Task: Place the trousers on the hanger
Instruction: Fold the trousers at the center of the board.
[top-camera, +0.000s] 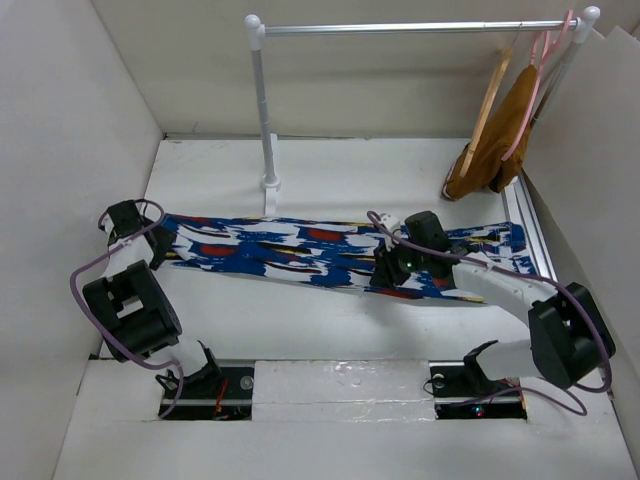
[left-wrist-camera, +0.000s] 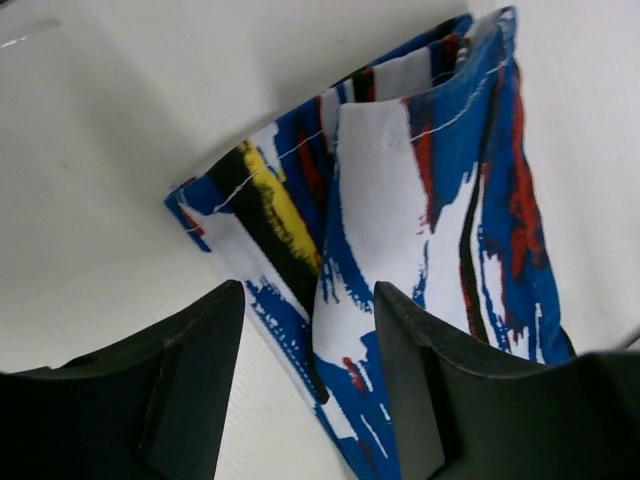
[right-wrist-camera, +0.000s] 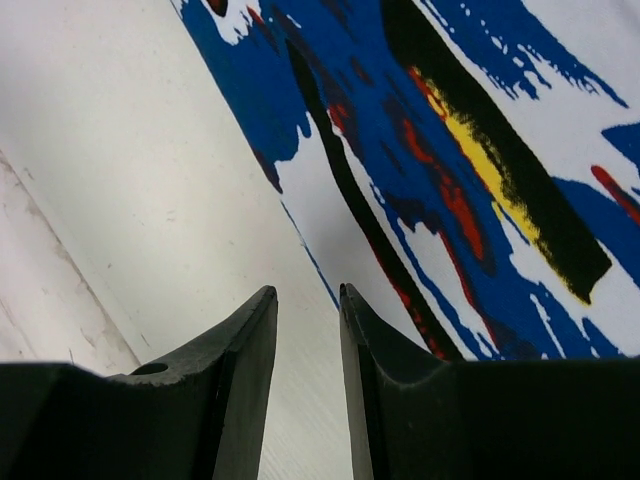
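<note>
The trousers (top-camera: 300, 250), bright blue with white, red, yellow and black streaks, lie flat and stretched out across the table. My left gripper (top-camera: 157, 247) is at their left end. In the left wrist view it (left-wrist-camera: 308, 288) is open, its fingers (left-wrist-camera: 190, 380) straddling a folded edge of the trousers (left-wrist-camera: 400, 200). My right gripper (top-camera: 386, 272) is low over their right half. In the right wrist view it (right-wrist-camera: 307, 290) stands narrowly open over bare table, right beside the near edge of the trousers (right-wrist-camera: 450, 150). The tan wooden hanger (top-camera: 490, 100) hangs from the rail at the back right.
A white rail stand (top-camera: 265, 120) has its post just behind the trousers. A mustard-brown garment (top-camera: 500, 140) on a thin pink hanger (top-camera: 540, 70) hangs beside the wooden one. White walls enclose the table on the left and right.
</note>
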